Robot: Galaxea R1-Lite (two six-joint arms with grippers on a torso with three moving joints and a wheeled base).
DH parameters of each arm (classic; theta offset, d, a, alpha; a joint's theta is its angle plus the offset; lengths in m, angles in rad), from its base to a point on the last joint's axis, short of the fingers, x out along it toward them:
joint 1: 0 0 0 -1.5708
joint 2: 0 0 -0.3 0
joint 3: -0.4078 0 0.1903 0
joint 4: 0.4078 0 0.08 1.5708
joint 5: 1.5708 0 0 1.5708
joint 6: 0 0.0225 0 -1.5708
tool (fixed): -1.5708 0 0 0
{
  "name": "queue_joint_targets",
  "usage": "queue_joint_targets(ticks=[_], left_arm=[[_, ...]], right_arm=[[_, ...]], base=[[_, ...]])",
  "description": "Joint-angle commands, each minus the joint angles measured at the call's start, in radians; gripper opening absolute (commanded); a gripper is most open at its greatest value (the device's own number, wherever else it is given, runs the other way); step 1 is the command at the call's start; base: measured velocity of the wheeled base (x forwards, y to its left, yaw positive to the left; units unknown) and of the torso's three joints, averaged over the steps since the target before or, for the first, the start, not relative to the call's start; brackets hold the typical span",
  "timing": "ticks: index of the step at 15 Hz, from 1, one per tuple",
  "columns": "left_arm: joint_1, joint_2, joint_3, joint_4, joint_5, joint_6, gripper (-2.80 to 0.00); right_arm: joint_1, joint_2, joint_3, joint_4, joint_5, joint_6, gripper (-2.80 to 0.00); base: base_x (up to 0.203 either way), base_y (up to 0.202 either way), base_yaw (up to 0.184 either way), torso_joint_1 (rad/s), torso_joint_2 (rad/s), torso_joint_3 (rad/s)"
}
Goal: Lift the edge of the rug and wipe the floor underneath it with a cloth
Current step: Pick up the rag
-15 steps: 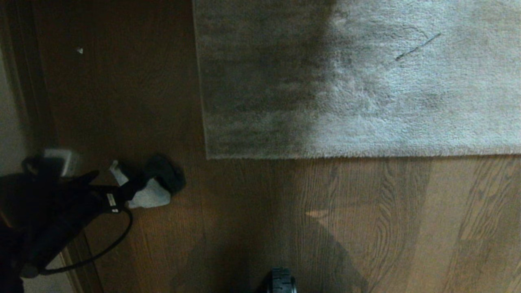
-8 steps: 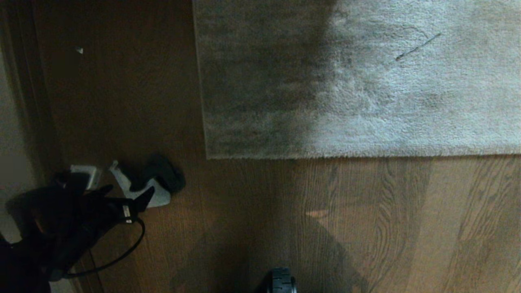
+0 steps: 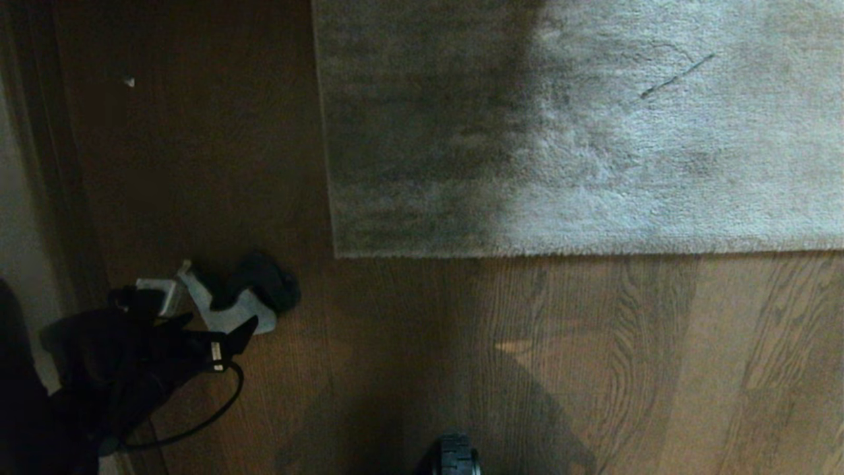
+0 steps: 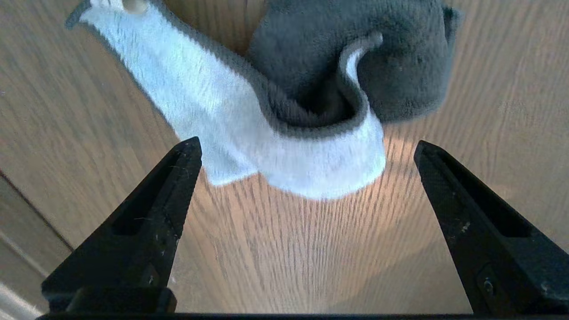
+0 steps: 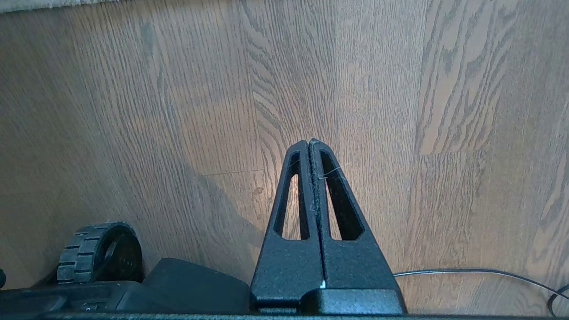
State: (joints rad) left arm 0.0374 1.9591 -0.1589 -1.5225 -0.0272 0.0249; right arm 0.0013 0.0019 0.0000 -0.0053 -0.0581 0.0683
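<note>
Currently the left end effector point(image 4: 306, 149) hangs low over the brown wood-grain plank floor point(image 4: 311, 249), fingers spread wide. The small soft cloth, white with a dark greenish-black fold point(image 4: 284, 133), lies crumpled on the floor just ahead of the fingertips, apart from them and roughly centred between the two.

The step in hand looks like picking up the cloth. To do it well, the left end effector should go forward and down until both fingers straddle the thick white roll, then pinch there rather than on the thin tail.

The grey-beige short-pile rug edge point(image 3: 580, 252) lies flat, well apart from it.

The right end effector point(image 5: 310, 143) is parked over bare floor, fingers pressed together, empty.

No brand, label or legible writing shows.
</note>
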Motion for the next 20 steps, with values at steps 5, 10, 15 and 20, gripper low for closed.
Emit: queue_joint_targets(ticks=[5,10,15,20], left_arm=[[0.001,0.040,-0.056,-0.048,0.000,0.001,0.00],[0.004,0.063,-0.120,-0.048,0.001,0.000,0.00],[0.002,0.083,-0.134,-0.048,0.000,0.000,0.00],[0.001,0.094,-0.137,-0.048,0.000,0.000,0.00]], right_arm=[[0.000,0.000,0.000,-0.001,0.000,0.000,-2.80],[0.000,0.000,0.000,-0.001,0.000,-0.001,-2.80],[0.000,0.000,0.000,-0.001,0.000,-0.001,-2.80],[0.000,0.000,0.000,-0.001,0.000,0.001,-2.80]], base=[[0.000,0.000,0.000,0.000,0.00,0.000],[0.000,0.000,0.000,0.000,0.00,0.000],[0.000,0.000,0.000,0.000,0.00,0.000],[0.000,0.000,0.000,0.000,0.00,0.000]])
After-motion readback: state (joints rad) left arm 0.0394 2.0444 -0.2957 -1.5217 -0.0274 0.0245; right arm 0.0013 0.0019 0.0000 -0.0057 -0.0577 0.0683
